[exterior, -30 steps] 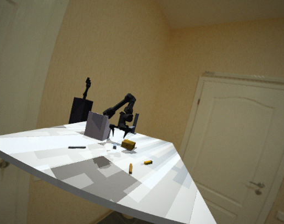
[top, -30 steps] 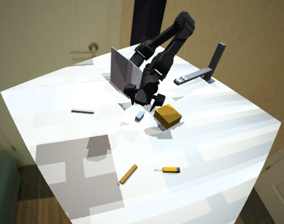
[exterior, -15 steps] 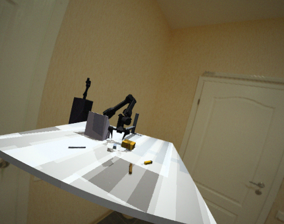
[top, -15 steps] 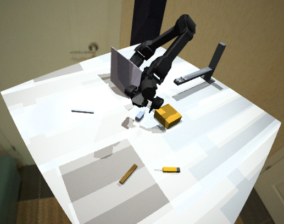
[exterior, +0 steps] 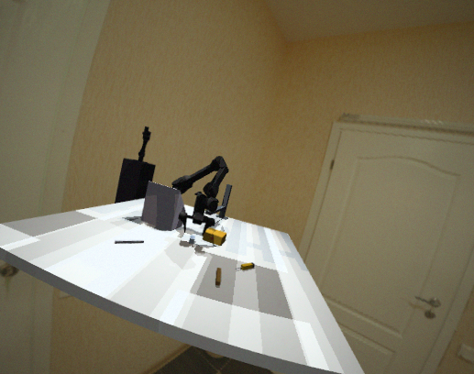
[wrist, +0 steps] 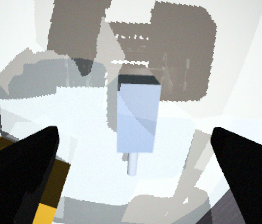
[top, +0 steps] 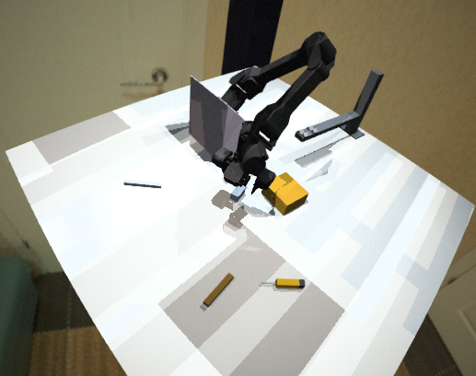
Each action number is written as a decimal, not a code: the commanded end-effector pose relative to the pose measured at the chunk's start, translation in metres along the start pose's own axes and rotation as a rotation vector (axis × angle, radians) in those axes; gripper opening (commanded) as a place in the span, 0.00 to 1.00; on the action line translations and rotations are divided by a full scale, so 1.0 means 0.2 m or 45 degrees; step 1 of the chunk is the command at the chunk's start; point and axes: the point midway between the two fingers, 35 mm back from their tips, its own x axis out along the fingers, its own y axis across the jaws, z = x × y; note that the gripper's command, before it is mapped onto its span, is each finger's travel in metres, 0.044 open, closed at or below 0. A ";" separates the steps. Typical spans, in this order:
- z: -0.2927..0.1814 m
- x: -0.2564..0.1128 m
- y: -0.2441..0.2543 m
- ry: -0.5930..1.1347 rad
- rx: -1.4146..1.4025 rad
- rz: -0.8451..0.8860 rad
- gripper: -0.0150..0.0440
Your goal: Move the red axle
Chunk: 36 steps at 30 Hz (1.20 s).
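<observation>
A small red patch (top: 273,199), which looks like an end of the axle, shows on the side of the yellow block (top: 293,195) (exterior: 215,236) (wrist: 47,212), the landmark I go by. My gripper (top: 248,188) (exterior: 195,233) (wrist: 138,133) is beside that block with its fingers spread wide, holding nothing; I can't tell whether one of them touches it.

Next to the yellow block sits a little pale-blue block (top: 238,193) (exterior: 192,238) (wrist: 138,117), which my wrist view shows with a thin pin at one end.

From above, the grey bracket (top: 330,125) (exterior: 227,199) stands beyond the yellow block, up and to the right. A grey panel (top: 213,117) (exterior: 161,206) rises to its upper left, and a dark rod (top: 143,185) (exterior: 129,242) lies well to its left. Below the yellow block lie a brown bar (top: 218,289) (exterior: 218,276) and a yellow-handled tool (top: 289,283) (exterior: 248,266).
</observation>
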 end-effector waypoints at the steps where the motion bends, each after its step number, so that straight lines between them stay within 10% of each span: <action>1: -0.01 0.03 -0.01 0.011 0.011 0.000 1.00; 25: -0.01 0.21 -0.01 0.014 0.011 0.001 1.00; 36: -0.01 0.21 -0.01 0.014 0.011 0.001 0.51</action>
